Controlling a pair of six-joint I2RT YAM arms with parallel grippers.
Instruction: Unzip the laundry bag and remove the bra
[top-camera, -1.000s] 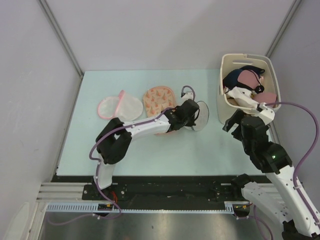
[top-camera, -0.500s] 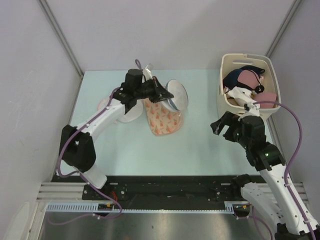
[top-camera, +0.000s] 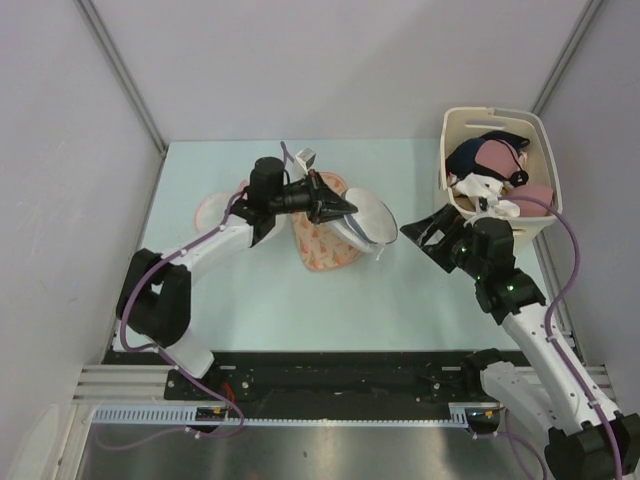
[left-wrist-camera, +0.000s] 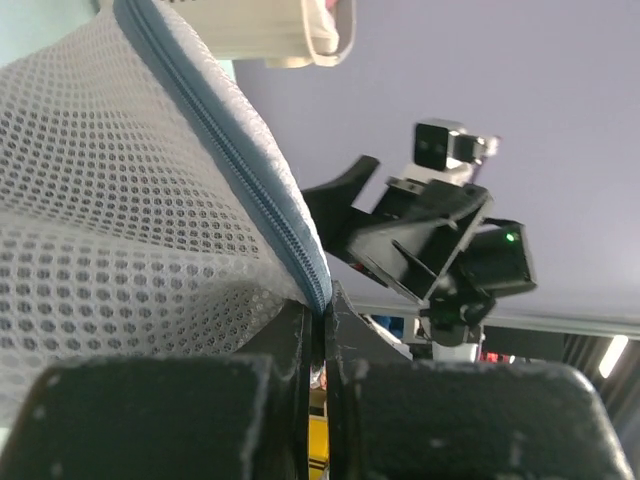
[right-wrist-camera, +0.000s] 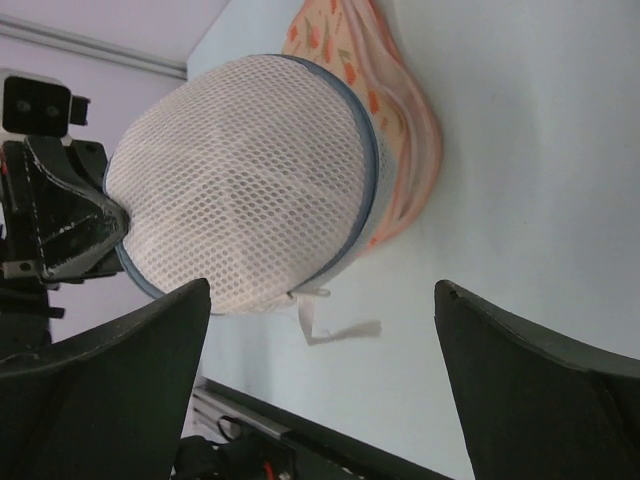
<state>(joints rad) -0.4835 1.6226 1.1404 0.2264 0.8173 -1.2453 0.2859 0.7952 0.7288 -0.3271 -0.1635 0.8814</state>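
My left gripper (top-camera: 340, 208) is shut on the blue zipper edge of the white mesh laundry bag (top-camera: 366, 222) and holds it tilted above the table. In the left wrist view the zipper (left-wrist-camera: 262, 190) runs down into the closed fingertips (left-wrist-camera: 300, 330). A peach patterned pouch (top-camera: 318, 240) lies on the table under and beside the bag; it also shows in the right wrist view (right-wrist-camera: 405, 150). My right gripper (top-camera: 424, 231) is open and empty, just right of the bag (right-wrist-camera: 240, 185). A white tab (right-wrist-camera: 310, 318) hangs from the bag's zipper. I cannot see inside the bag.
A cream basket (top-camera: 445, 200) holding several garments stands at the back right, behind my right arm. A flat white mesh pouch with a pink rim (top-camera: 213, 215) lies at the left, under my left arm. The table's front rail (top-camera: 330, 365) runs below.
My left gripper lifted the mesh bag off the table, swung it to the back, then brought it right again. My right gripper moved left toward the bag.
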